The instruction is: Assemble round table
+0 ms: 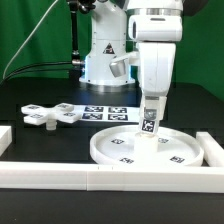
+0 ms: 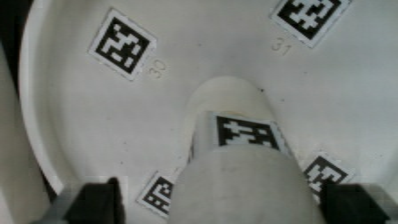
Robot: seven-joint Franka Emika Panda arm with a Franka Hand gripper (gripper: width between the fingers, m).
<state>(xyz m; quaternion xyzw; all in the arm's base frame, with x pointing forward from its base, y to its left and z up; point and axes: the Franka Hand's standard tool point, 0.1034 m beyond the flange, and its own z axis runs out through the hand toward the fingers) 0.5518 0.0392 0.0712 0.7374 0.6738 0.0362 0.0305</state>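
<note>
The gripper (image 1: 151,108) is closing on the upper part of the short leg (image 1: 149,128), which stands upright over the middle of the round top (image 1: 112,150), probably to seat it there. Whether it is fully home cannot be told. The top lies at the surface's near edge against the border bars (image 1: 60,172), which likely brace it. The cross piece (image 1: 55,115) waits near the exterior view's left edge.

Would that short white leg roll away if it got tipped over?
Probably not. The leg has flat sides, so on its side it would likely not roll far. The disc has a raised rim that might stop it. It looks like hard plastic, so likely stiff and fairly light.
</note>
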